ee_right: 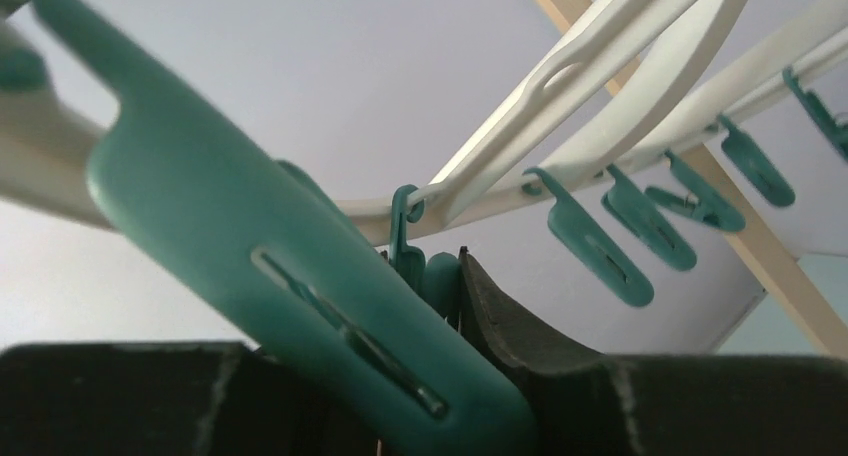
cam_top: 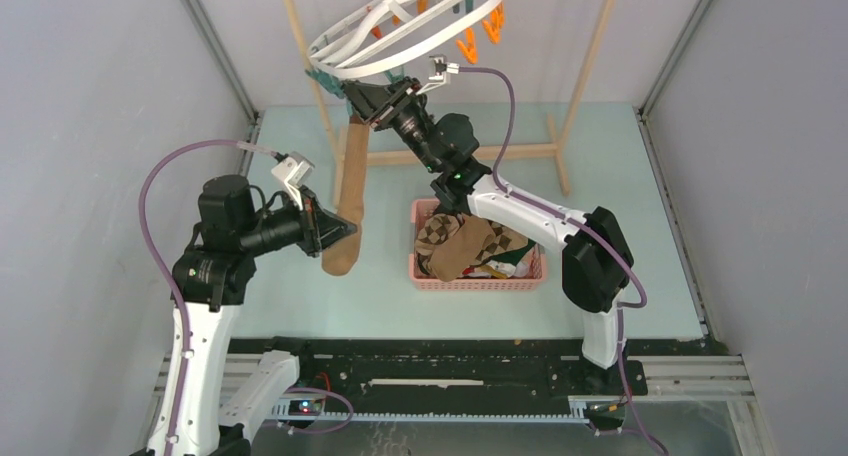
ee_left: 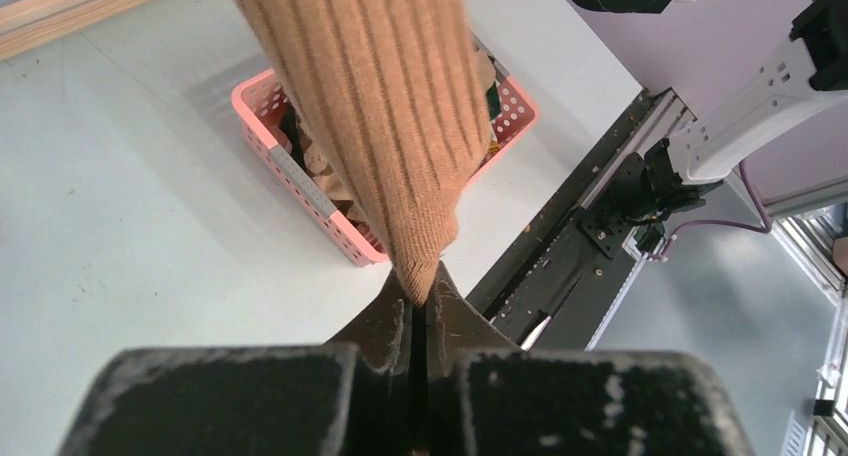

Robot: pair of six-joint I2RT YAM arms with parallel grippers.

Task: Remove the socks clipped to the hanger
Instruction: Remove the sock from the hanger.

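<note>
A long tan-brown sock (cam_top: pixel 350 188) hangs from the low left edge of the white oval hanger (cam_top: pixel 400 31). My left gripper (cam_top: pixel 335 232) is shut on the sock's toe end, and the left wrist view shows the ribbed sock (ee_left: pixel 390 106) pinched at the gripper's (ee_left: pixel 420 301) tips. My right gripper (cam_top: pixel 354 95) is up at the sock's top. In the right wrist view this gripper (ee_right: pixel 432 276) is closing on a teal clothespin (ee_right: pixel 440 284), and the dark right finger (ee_right: pixel 510 321) presses against it. A nearer teal clothespin (ee_right: pixel 300 276) hides the left finger. White hanger ribs (ee_right: pixel 600 66) cross above.
A pink basket (cam_top: pixel 478 280) holding several removed socks (cam_top: pixel 465 246) sits on the table under the right arm, also visible as the pink basket (ee_left: pixel 290 156). The light wooden rack (cam_top: pixel 590 56) stands behind. Orange clothespins (cam_top: pixel 480 36) and more teal clothespins (ee_right: pixel 600 241) dangle from the hanger.
</note>
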